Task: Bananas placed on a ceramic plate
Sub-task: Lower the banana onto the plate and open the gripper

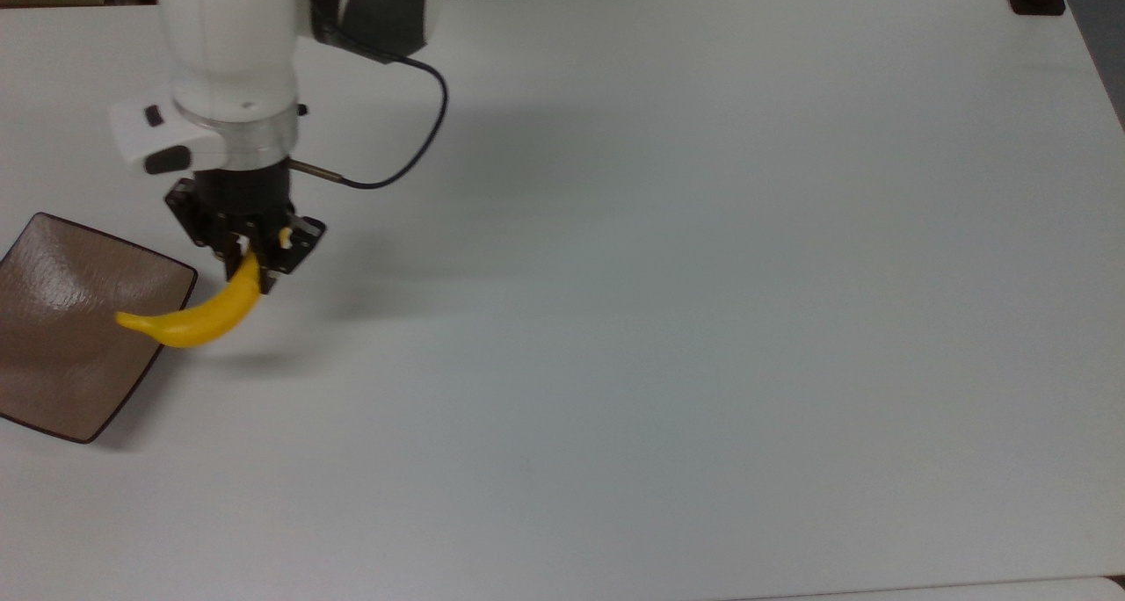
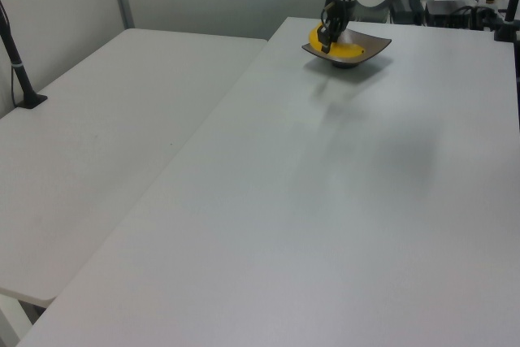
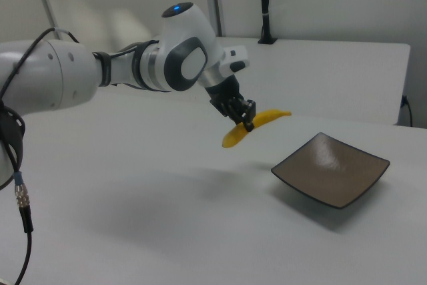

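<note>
Banana above plate edge.
My gripper (image 1: 249,265) clamps the banana (image 1: 195,317); its tip overhangs the brown ceramic plate (image 1: 61,320).

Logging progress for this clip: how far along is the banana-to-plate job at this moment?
Done: the banana is picked up, clamped around its middle by the end effector and clear of the white table. In hand: the carry; in the top view one tip overlaps the edge of the square brown ceramic plate, while the right view shows it in the air short of the plate. Left: centre it over the plate, lower and release.
</note>
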`<control>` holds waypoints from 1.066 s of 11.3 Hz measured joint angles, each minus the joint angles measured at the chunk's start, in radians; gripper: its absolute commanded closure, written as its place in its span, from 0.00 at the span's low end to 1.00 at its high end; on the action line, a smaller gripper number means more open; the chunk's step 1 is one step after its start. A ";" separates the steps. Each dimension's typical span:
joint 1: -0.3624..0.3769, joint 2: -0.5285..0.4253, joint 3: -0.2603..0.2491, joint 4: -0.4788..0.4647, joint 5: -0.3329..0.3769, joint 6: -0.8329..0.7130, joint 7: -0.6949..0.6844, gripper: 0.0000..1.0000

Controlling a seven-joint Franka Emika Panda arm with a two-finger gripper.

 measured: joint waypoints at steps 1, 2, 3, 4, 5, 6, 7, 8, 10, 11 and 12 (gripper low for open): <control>-0.012 0.000 -0.009 0.000 0.000 0.000 -0.014 0.98; -0.031 0.000 -0.016 0.000 0.000 0.000 -0.029 0.97; -0.044 0.000 -0.020 0.000 0.000 0.000 -0.038 0.97; -0.056 0.000 -0.026 0.001 0.000 0.004 -0.050 0.97; -0.069 0.000 -0.035 0.001 0.000 0.014 -0.058 0.97; -0.082 0.002 -0.043 0.001 0.000 0.030 -0.067 0.96; -0.108 0.013 -0.049 0.000 0.000 0.070 -0.074 0.85; -0.133 0.033 -0.050 0.000 0.000 0.135 -0.075 0.23; -0.172 0.074 -0.050 0.002 0.000 0.250 -0.075 0.00; -0.178 0.079 -0.050 0.006 0.000 0.260 -0.075 0.00; -0.177 0.079 -0.046 0.009 0.001 0.260 -0.073 0.00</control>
